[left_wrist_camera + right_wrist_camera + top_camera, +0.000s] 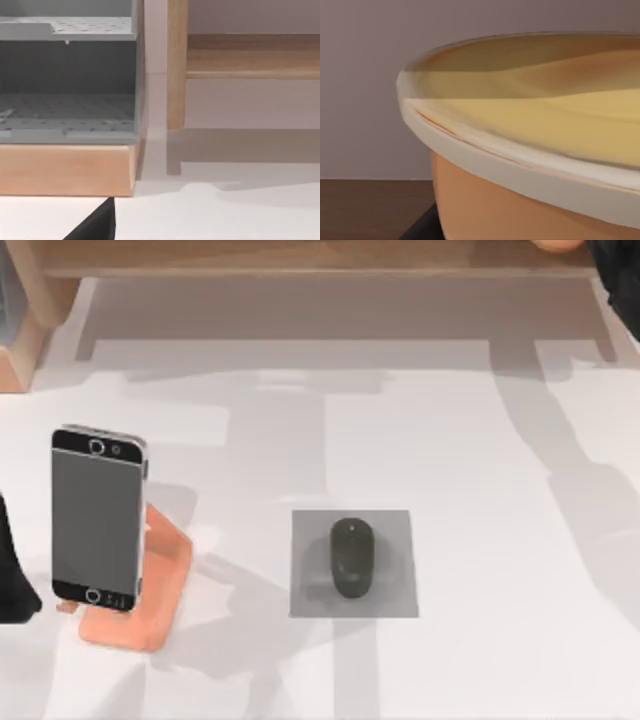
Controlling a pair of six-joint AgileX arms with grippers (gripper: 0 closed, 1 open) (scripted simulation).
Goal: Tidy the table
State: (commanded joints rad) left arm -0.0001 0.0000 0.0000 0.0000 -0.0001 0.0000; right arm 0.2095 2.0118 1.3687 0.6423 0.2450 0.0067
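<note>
Both grippers' states unclear; right gripper [422,227] beside orange bowl [530,165], above table [500,540].

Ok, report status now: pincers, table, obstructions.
Left arm at table's left edge, right arm at far right corner; pincer states unreadable. Table holds phone on orange stand, mouse on grey mat. Right wrist camera close on orange bowl.

Table [500,540]: large, flat, plain white tabletop, level, spanning the top view from left edge to right edge. Surface matte, crossed by soft grey shadows. Far edge runs under a light wooden shelf [300,258]. Carries a smartphone [97,517] on an orange stand [150,590] at left; a black mouse [352,557] on a grey mat [400,590] near centre.
</note>
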